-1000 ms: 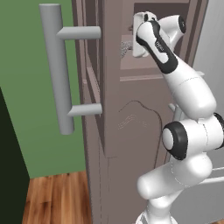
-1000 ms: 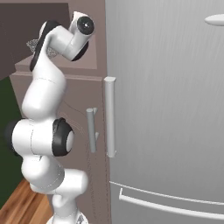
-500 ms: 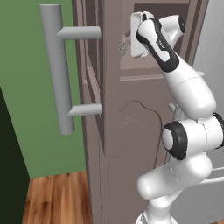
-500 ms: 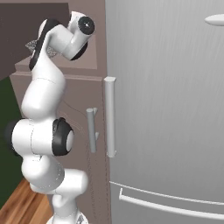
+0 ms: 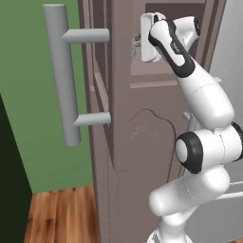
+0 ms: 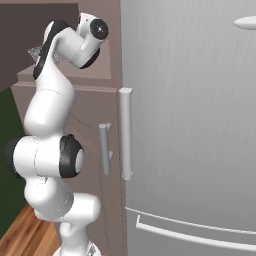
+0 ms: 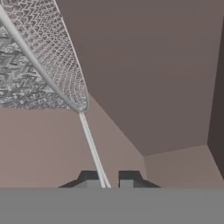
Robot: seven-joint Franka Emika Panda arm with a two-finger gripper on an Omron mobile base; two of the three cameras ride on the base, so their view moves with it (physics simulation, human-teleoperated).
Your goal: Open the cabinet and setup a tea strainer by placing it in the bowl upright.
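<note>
While tool's parted fingers straddle tea strainer [image 7: 41, 65] handle, mesh cropped

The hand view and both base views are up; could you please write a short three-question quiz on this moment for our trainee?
1. True or false: the cabinet door stands open.
2. What lies between the gripper fingertips in the hand view? A) the bar handle B) the thin handle of the tea strainer C) a bowl rim
3. Fill in: in the left base view the hand reaches into the cabinet's ____ compartment.

Key: 1 true. 2 B; the jaws are partly open around it. 3 upper.
</note>
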